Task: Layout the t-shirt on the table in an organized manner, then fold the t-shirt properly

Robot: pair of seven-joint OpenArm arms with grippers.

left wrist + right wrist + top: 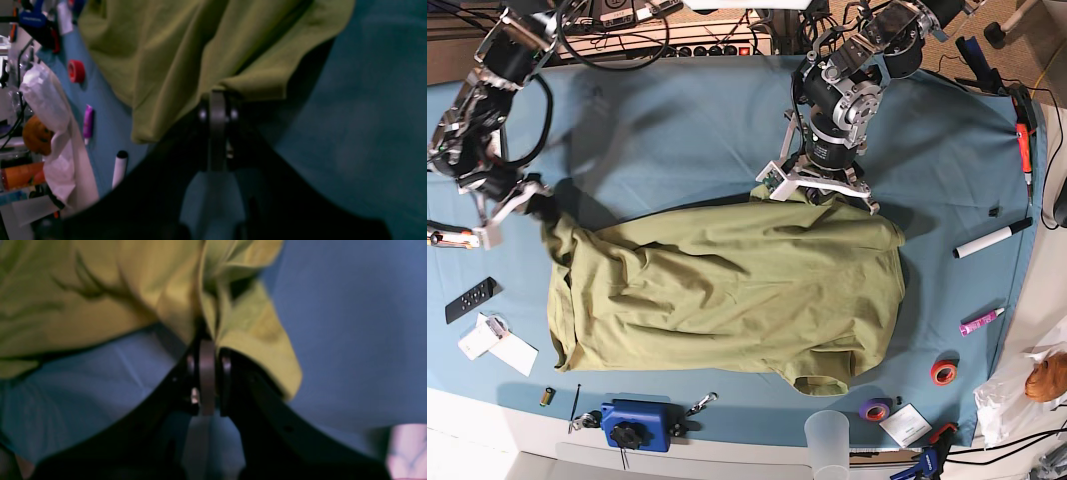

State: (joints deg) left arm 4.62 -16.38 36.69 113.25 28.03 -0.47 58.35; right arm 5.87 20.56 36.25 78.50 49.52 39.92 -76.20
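T-shirt seen from the left wrist view: olive cloth hanging and draping off to the far left of the left gripper, whose jaws are clamped tight on a bunched edge of the fabric. Open blue table to the right; a red tape roll, purple marker and white marker lying near the cloth's left side, apart from it.

From the right wrist view: right gripper likewise pinched shut on a gathered fold of the t-shirt, most of the cloth spreading away to the left, a short flap falling to the right. Bare table beyond.

From the base view: t-shirt spread mid-table, long axis running left to right, wrinkled, a sleeve poking out at the near edge. Right gripper holding the far-left corner, left gripper holding the far edge right of centre. Likely step: pulling the two held points apart to flatten the far edge. Plenty of free table on the far side; near edge crowded by a blue tool and plastic cup, markers and tape at right.
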